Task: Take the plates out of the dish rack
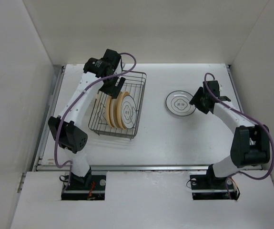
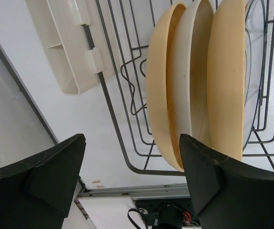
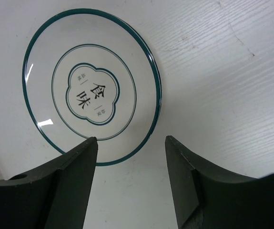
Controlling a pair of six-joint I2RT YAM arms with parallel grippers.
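Hovering open-jawed over the dark wire dish rack [image 1: 140, 105] near the counter's left edge, left gripper [image 2: 132, 143] should next straddle the rim of an upright yellow-tan round plate [image 2: 158, 86]; right gripper [image 3: 131, 143], likewise open, hangs above the white green-rimmed plate [image 3: 94, 90] lying flat toward the right edge.

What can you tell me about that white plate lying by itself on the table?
The round white plate with a dark green rim line lies face up on the white table. Inside are two thinner rings and a lobed centre emblem with dark characters. It looks glossy, like glazed ceramic, and nothing rests on it. The right arm's open black fingers hang by its edge, gripping nothing.
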